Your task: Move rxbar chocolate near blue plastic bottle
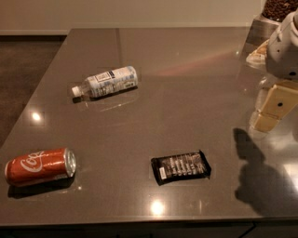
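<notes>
The rxbar chocolate (181, 167) lies flat on the grey table (186, 83), near the front edge and right of centre, with its small white patch at the left end. The blue plastic bottle (106, 82) lies on its side at the back left, white cap pointing left. My gripper (269, 116) hangs above the table at the right edge of the view, to the right of the bar and farther back, well apart from it. It holds nothing that I can see. Its shadow falls on the table to the right of the bar.
A red Coca-Cola can (40, 166) lies on its side at the front left. A container of dark contents (275, 10) sits at the back right. The table's front edge runs just below the bar; the floor shows at left.
</notes>
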`<state>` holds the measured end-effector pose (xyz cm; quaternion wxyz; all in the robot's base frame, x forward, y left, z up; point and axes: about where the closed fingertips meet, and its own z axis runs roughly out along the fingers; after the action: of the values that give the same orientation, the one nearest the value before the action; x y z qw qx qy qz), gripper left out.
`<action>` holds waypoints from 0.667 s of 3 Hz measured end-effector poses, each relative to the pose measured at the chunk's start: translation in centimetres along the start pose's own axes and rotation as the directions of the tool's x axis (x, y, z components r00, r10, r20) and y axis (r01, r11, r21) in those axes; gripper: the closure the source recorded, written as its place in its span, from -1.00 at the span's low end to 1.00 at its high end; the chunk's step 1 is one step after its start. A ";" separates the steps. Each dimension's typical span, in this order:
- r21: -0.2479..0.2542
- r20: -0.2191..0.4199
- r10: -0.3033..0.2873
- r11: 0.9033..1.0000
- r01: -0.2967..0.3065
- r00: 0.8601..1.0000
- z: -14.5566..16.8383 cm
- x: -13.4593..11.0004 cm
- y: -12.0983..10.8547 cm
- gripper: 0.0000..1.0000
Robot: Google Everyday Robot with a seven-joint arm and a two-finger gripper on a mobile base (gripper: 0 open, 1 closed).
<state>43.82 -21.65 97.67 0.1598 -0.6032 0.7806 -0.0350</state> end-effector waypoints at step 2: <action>-0.049 0.059 -0.026 0.998 0.029 0.998 -0.3 -0.5 0.5 -1.00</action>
<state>43.35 -21.04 97.88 0.1669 -0.6186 0.7678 -0.0004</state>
